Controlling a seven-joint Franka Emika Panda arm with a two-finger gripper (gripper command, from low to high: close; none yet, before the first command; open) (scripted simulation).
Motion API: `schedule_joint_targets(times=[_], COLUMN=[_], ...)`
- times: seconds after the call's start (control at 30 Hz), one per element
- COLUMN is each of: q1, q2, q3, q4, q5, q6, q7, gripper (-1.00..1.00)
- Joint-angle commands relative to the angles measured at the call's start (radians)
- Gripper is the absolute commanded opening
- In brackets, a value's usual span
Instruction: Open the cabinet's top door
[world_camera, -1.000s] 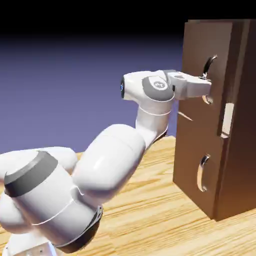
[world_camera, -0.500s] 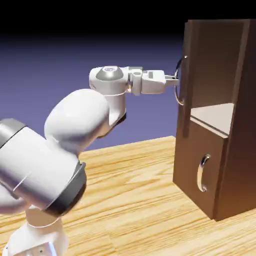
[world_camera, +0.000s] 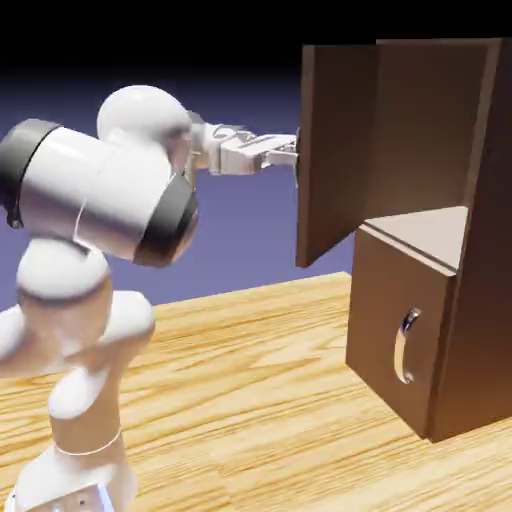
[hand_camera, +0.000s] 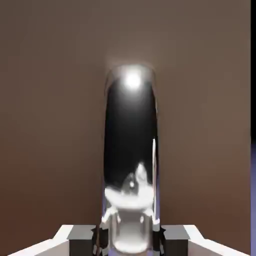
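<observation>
Exterior view: top door (world_camera: 335, 150) swung wide from the cabinet (world_camera: 440, 300) near the worktop's (world_camera: 260, 400) right edge; gripper (world_camera: 290, 152) at its outer face.
Hand view: jaws clamped on the silver handle (hand_camera: 131, 150).

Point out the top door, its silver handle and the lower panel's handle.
top door (world_camera: 335, 150), exterior view, middle of the swung-out panel.
silver handle (hand_camera: 131, 150), hand view, mid-length of the curved bar between the fingers.
lower handle (world_camera: 404, 346), exterior view, middle of its curve.
</observation>
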Motion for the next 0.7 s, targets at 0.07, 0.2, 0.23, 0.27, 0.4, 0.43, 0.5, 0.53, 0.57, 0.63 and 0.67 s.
schedule_joint_targets(times=[0.07,0.2,0.23,0.27,0.4,0.43,0.5,0.53,0.57,0.63,0.67], q1=[0.048,0.099,0.108,0.117,0.137,0.138,0.137,0.134,0.129,0.116,0.107], q2=[0.109,0.254,0.29,0.326,0.471,0.507,0.58,0.616,0.652,0.725,0.761], q3=[-0.021,-0.061,-0.072,-0.084,-0.128,-0.138,-0.157,-0.165,-0.173,-0.186,-0.19], q4=[0.081,0.195,0.224,0.253,0.367,0.395,0.451,0.479,0.508,0.564,0.594], q5=[0.095,0.216,0.245,0.274,0.384,0.41,0.461,0.486,0.51,0.557,0.58], q6=[-0.061,-0.111,-0.118,-0.124,-0.135,-0.135,-0.134,-0.133,-0.132,-0.13,-0.13], q7=[0.054,0.111,0.122,0.131,0.153,0.155,0.155,0.153,0.149,0.139,0.132], gripper=[-1.0,-1.0,-1.0,-1.0,-1.0,-1.0,-1.0,-1.0,-1.0,-1.0,-1.0])
